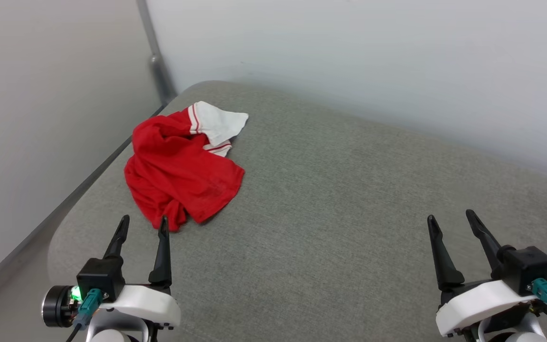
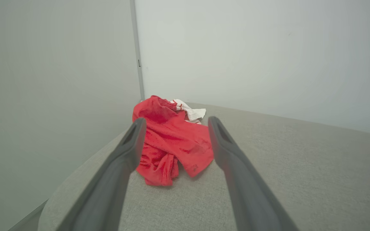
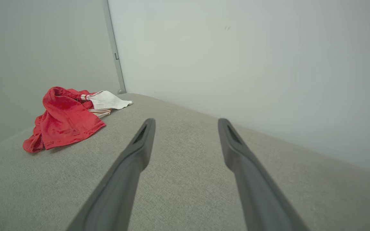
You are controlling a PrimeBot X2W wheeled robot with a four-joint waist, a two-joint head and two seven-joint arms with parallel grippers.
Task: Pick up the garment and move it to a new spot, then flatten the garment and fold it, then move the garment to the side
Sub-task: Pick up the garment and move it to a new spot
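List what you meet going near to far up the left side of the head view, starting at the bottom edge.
left gripper, open above the grey cushion → crumpled red T-shirt lying on the cushion → grey post in the wall corner

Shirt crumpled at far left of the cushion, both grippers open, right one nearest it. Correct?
Not quite: the left gripper is nearest the shirt, as the head view shows; the right gripper is far across the cushion. The rest holds.
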